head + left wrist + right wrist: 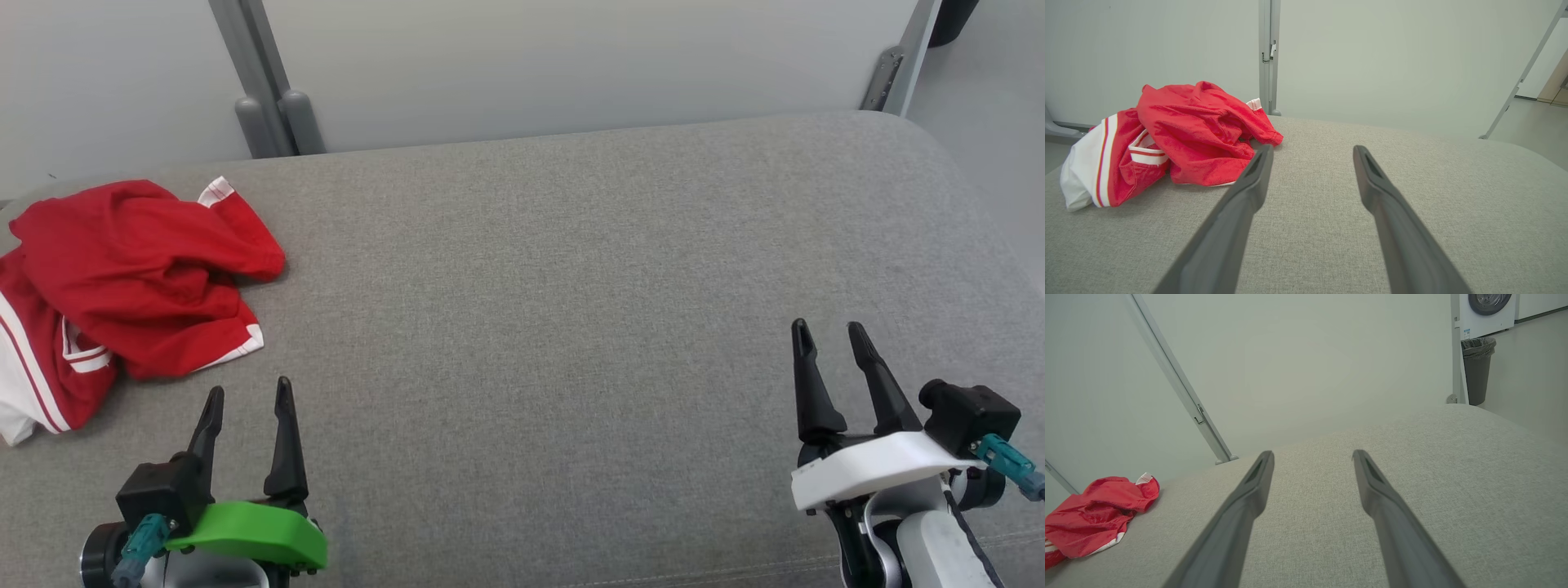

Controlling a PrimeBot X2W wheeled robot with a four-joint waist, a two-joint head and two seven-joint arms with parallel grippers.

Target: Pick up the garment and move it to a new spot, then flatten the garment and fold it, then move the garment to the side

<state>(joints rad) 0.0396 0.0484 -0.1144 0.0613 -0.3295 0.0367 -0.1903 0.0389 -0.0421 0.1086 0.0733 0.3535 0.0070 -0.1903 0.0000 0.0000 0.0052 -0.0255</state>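
Where the grey cushioned surface (571,327) reaches its far left end, I see the red-and-white garment (131,278) lying crumpled. My left gripper (247,400) hovers just beside it, jaws spread, holding nothing; my right gripper (829,335), well apart, likewise gapes unladen.

A partitioned test bay set up for laundry handling, more lab than home.

A broad work surface (571,327) covered in grey woven fabric stands against plain pale partition panels (571,65) joined by grey metal posts (261,90). Past the end of the panels, a white front-loading washing machine (1488,308) stands on a smooth pale floor (1531,375), near a dark bin (1477,369) lined with a bag. A crumpled red-and-white garment (131,278) lies on the surface.
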